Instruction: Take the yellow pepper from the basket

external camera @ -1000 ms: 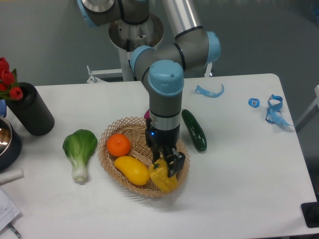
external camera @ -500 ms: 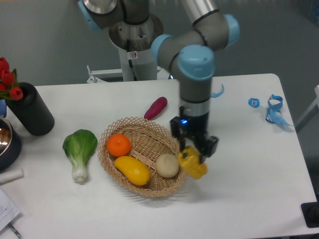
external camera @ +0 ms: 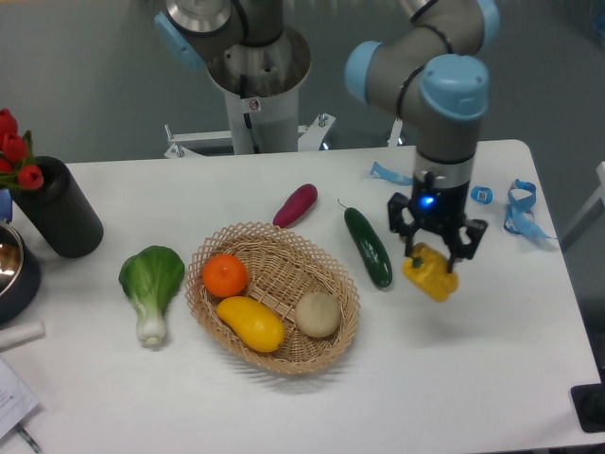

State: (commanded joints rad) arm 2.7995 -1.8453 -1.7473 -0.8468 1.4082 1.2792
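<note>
Gripping yellow pepper (external camera: 431, 273), gripper (external camera: 435, 257) clamped; pepper tilted, long axis seemingly down-right, right of basket (external camera: 274, 364).

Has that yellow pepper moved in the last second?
Yes. The yellow pepper, gripped in the tool, has left the basket and gone right, past the cucumber.

Single fixed view, raised, looking down across the table (external camera: 284, 416) from its front edge.

Faces toward 12 o'clock, where the arm's base (external camera: 257, 76) stands against a grey wall. Mid-range framing: takes in nearly the whole tabletop, cropped at 9 o'clock and 6 o'clock, basket (external camera: 271, 355) just left of centre. No second view to overlap.
</note>
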